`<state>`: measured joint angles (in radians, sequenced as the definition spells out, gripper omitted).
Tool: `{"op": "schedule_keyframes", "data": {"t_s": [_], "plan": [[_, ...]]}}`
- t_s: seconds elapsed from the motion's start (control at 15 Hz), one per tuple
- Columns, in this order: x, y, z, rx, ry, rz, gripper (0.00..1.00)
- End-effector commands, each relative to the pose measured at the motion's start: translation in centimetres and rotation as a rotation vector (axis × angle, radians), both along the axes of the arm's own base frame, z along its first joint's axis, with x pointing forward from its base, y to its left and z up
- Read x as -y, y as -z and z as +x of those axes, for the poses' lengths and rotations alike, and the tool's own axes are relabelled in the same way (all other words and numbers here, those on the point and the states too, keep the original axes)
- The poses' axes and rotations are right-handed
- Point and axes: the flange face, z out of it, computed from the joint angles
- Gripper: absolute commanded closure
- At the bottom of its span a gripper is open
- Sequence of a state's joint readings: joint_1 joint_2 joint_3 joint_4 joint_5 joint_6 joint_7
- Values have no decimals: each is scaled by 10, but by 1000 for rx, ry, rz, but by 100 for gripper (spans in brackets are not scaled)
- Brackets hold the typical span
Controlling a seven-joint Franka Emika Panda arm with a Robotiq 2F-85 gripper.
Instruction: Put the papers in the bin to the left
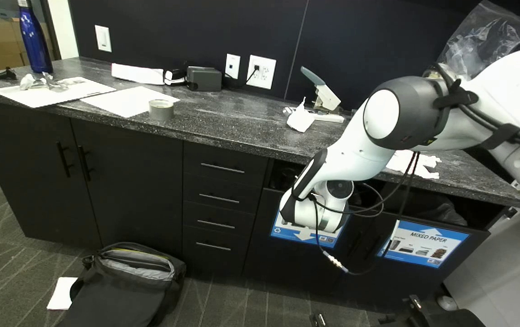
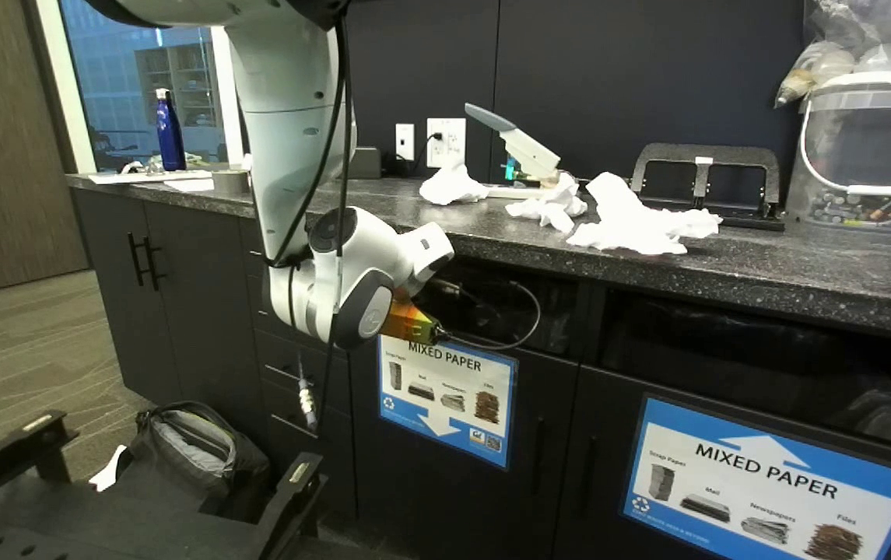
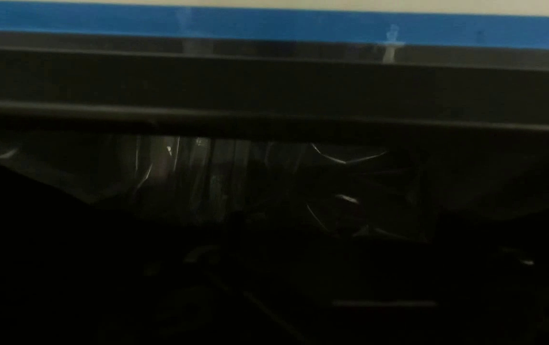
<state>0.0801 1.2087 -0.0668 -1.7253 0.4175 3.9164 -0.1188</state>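
Note:
Crumpled white papers lie on the dark counter. In an exterior view one paper [image 2: 453, 185] is left of the stapler, a smaller one [image 2: 552, 204] is beside it and a larger one [image 2: 640, 222] is near the front edge. Papers also show in an exterior view [image 1: 300, 120]. The left bin [image 2: 542, 362] has an opening under the counter. My gripper [image 2: 480, 313] is at this dark opening, past the bin's front rim [image 3: 255, 91] in the wrist view. Its fingers are lost in the dark, and I cannot tell whether they hold anything.
The counter's edge [image 2: 725, 280] overhangs the arm's end. A second bin [image 2: 764, 420] with a sign stands to the right. A stapler [image 2: 527, 152], a hole punch [image 2: 706, 179] and a clear bucket [image 2: 865, 155] stand on the counter. A bag [image 1: 128, 290] lies on the floor.

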Motion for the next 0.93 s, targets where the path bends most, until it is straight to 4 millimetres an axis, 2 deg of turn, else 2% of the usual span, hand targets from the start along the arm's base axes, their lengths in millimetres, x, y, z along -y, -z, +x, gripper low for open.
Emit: {"op": "schedule_keyframes", "data": {"t_s": [0.0, 0.33, 0.67, 0.87], "plan": [[-9, -27, -13, -114, -12, 10, 0], [-33, -66, -51, -280, -48, 48, 0], [-67, -128, -88, -366, -145, 55, 0], [-88, -160, -91, -460, -208, 89, 0]]}}
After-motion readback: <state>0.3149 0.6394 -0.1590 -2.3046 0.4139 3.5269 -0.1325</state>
